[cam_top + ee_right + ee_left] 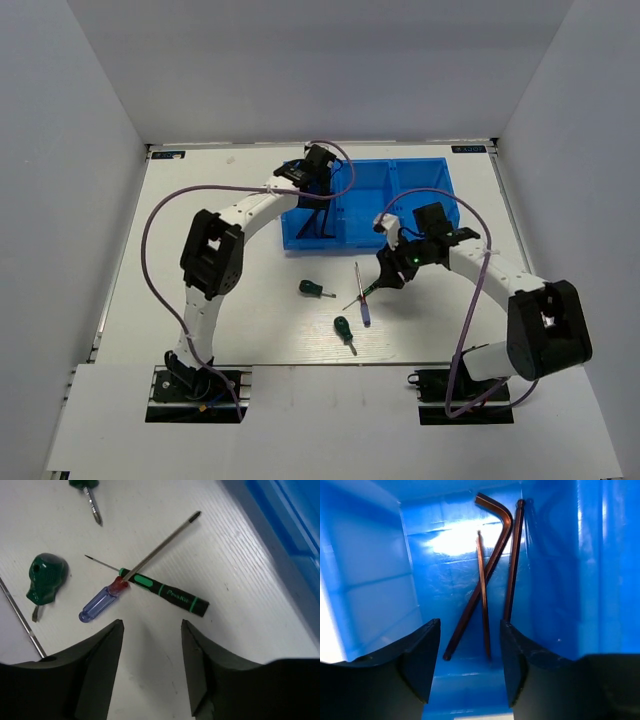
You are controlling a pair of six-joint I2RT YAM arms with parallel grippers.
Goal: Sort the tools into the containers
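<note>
The left gripper [469,630] is hanging with its jaws apart and holding nothing, pointing down into the leftmost compartment of the blue tray [370,580]. 3 dark hex keys [492,555] are lying on that compartment's floor straight below the jaws; 2 of them are crossing each other, and the 3rd is lying along the right wall.

The right gripper [152,630] is also hovering with its jaws apart and empty, above the white counter [225,555]. Just beyond its fingertips, 2 slim screwdrivers are lying crossed. The blue-handled screwdriver [100,605] is resting its long shaft over the black-and-green screwdriver [170,596] near that one's handle end. 2 stubby green screwdrivers [45,577] are lying apart from each other on the counter. In the top view they are sitting left of the crossed pair, and all 4 are on the near side of the tray [400,180], outside it.
</note>
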